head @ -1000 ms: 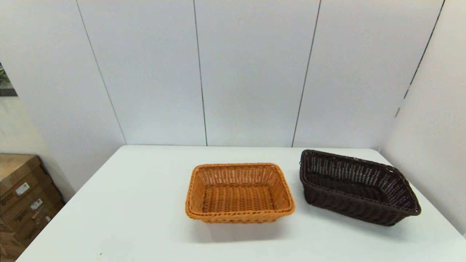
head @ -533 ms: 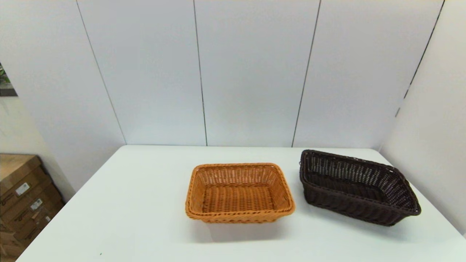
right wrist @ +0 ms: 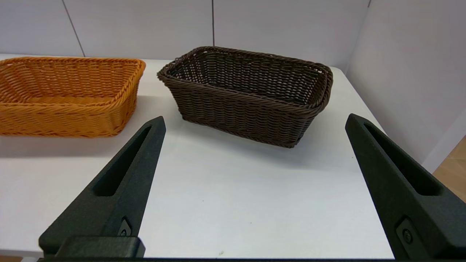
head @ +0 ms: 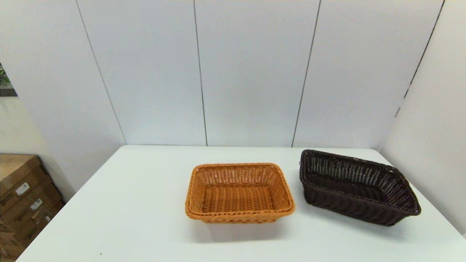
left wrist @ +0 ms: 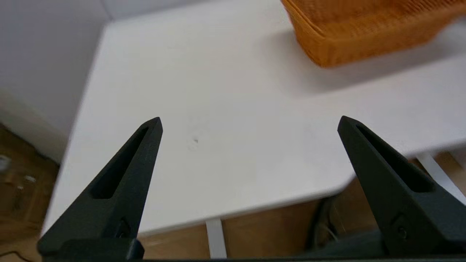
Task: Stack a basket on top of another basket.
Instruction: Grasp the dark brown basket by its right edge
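An orange-tan weave is shown on the smaller basket (head: 239,193), with a braided rim of the same colour. The larger basket (head: 358,187) is woven in dark brown, almost black, and light is let through its open-weave sides. Both are set on a plain white worktop (head: 127,203). Pale grey-white wall panels (head: 251,72) are divided by thin dark seams. Brown cardboard boxes (head: 25,200) with small white labels are seen at the left.
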